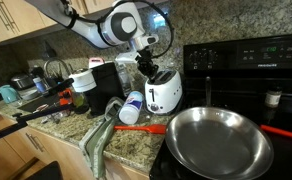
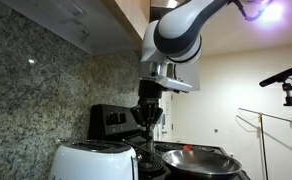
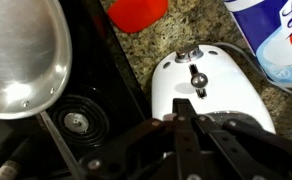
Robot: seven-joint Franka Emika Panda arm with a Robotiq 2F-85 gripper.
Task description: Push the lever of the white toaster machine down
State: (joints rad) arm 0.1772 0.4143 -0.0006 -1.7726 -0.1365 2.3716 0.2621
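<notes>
While hanging over the granite counter (image 1: 136, 150), poised directly above the white toaster (image 3: 201, 85) with the gripper (image 3: 186, 128), jaws pressed together on nothing. Lever (image 3: 197, 78) just ahead of the fingertips, contact unclear. Toaster upright near the stove's steel frying pan (image 1: 218, 140).

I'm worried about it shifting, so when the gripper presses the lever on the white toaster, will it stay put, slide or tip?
The white toaster looks small and probably light, so it may slide on the polished granite counter. Its lever sits at one end, so the push might rock it; pressing straight down likely steadies it.
</notes>
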